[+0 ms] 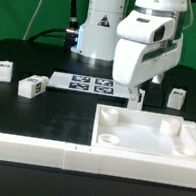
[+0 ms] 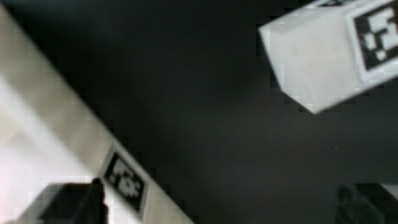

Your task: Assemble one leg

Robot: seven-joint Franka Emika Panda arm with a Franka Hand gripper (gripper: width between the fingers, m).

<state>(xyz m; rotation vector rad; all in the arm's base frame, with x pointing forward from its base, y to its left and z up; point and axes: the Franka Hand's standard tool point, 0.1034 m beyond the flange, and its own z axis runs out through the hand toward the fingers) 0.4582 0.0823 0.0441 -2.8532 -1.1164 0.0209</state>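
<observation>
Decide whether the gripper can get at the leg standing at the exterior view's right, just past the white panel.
Probably yes: the gripper hangs open near that leg, only black table shows between them, and nothing covers the leg.

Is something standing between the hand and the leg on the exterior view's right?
Nothing visible. Only bare black table lies between the open hand and that leg; the white panel lies beside this path.

White leg (image 2: 313, 60), black-white checked tag (image 2: 377, 38); white marker board (image 1: 92, 84); white panel (image 1: 141, 138); black table (image 1: 51, 116).
</observation>
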